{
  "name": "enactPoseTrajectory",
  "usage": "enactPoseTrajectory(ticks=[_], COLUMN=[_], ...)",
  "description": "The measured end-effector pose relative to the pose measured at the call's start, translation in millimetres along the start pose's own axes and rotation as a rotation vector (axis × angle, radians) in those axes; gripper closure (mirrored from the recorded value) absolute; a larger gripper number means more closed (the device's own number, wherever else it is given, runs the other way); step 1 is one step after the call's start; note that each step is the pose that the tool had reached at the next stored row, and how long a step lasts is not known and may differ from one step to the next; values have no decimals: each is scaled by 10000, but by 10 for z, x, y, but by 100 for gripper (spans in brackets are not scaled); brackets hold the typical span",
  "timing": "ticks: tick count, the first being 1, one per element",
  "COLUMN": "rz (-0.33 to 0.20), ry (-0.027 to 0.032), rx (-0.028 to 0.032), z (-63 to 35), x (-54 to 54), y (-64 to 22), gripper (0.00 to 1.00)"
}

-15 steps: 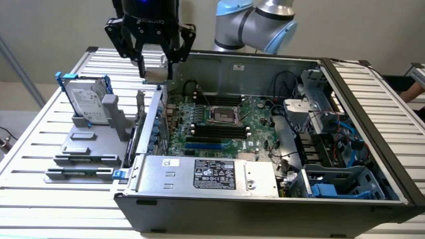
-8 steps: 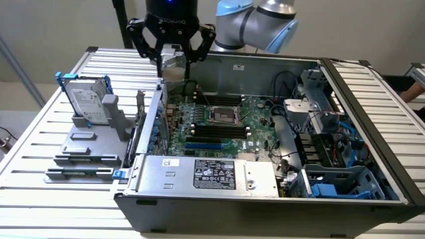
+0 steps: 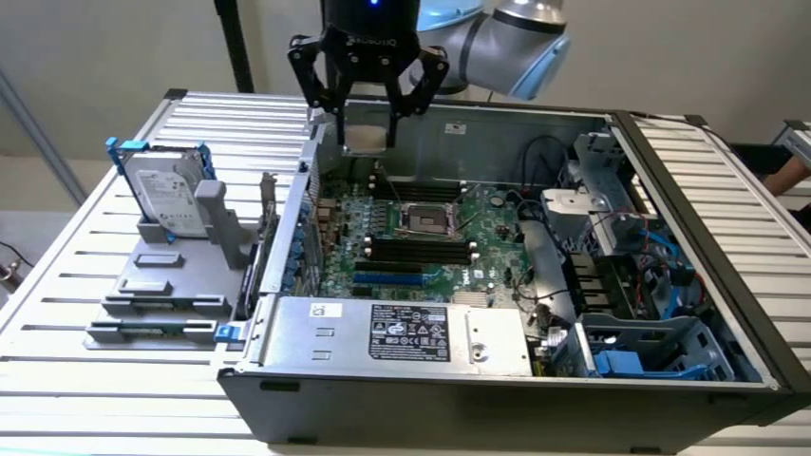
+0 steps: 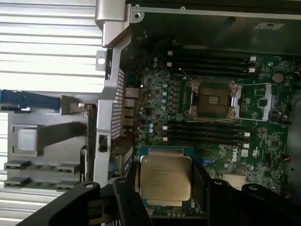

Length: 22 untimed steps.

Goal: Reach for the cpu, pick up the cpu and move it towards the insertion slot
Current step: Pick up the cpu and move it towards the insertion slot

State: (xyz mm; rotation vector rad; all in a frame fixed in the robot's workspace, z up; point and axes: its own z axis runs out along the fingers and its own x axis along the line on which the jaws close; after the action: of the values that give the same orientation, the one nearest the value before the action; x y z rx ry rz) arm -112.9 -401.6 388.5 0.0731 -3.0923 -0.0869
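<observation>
Aloft, end effector [image 3: 367, 122] gripping cpu [image 3: 367, 139], above case rear wall [image 3: 507, 116], insertion slot [image 3: 426, 221] uncovered.

Above the open computer case [image 3: 507, 313], the claw [image 3: 367, 138] hangs over its far rim, closed on what looks like the cpu [image 3: 367, 139], a pale square between the fingers. The insertion slot [image 3: 426, 221] lies below inside the case, well apart from the chip
</observation>
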Motion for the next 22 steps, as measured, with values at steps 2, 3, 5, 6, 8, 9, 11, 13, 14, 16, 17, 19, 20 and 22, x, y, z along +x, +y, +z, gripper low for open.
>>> enactPoseTrajectory(ticks=[2,3,5,6,8,9,11,13,14,16,17,19,20,22], rz=[2,2,0,0,1,2,1,1,1,1,1,1,1,1], ry=[1,1,0,0,0,0,1,1,1,0,0,0,0,0], rx=[0,1,0,0,0,1,1,1,1,0,0,0,0,0], z=[13,19,33,40,56,63,79,97,106,123,132,148,159,179], x=[-73,-110,-183,-218,-289,-321,-382,-445,-475,-535,-564,-618,-646,-695], y=[39,59,98,119,165,189,238,292,319,371,398,454,484,525], gripper=[45,45,45,45,45,45,45,45,45,45,45,45,45,45])
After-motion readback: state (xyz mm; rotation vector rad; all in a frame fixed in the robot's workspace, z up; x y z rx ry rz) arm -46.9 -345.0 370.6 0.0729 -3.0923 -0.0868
